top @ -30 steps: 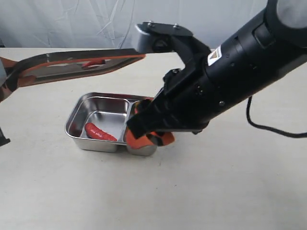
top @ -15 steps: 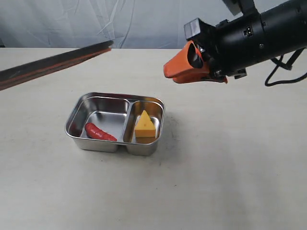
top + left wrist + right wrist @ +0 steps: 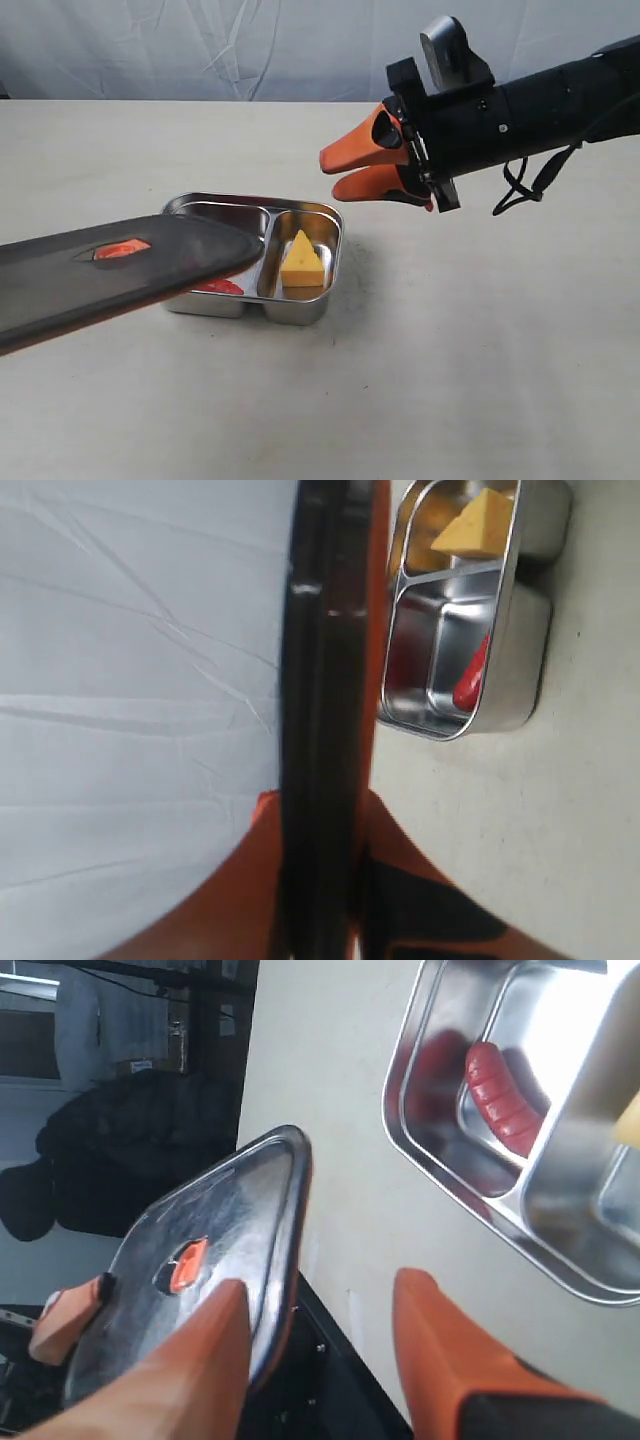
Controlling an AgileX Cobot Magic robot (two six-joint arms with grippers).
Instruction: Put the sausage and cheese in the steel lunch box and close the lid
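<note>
The steel lunch box (image 3: 296, 308) rests on the table. The yellow cheese (image 3: 301, 261) stands in its smaller compartment. The red sausage (image 3: 221, 287) lies in the larger one, mostly hidden in the exterior view by the lid (image 3: 110, 270). That dark lid, with an orange valve (image 3: 121, 248), hovers tilted over the box's left part. My left gripper (image 3: 320, 880) is shut on the lid (image 3: 325, 680), seen edge-on with the sausage (image 3: 470, 675) and cheese (image 3: 478, 528) beyond. My right gripper (image 3: 335, 172) is open and empty, above and right of the box. The right wrist view shows the sausage (image 3: 500, 1095) and lid (image 3: 220, 1230).
Beige tabletop (image 3: 480, 360) surrounds the box, with a pale wrinkled backdrop (image 3: 200, 45) along the far edge. My right arm's black body (image 3: 530, 110) and cable (image 3: 520, 185) hang over the right side.
My right gripper left the cheese in the smaller compartment and pulled up and to the right. The lid moved mostly level toward the front, still held high.
</note>
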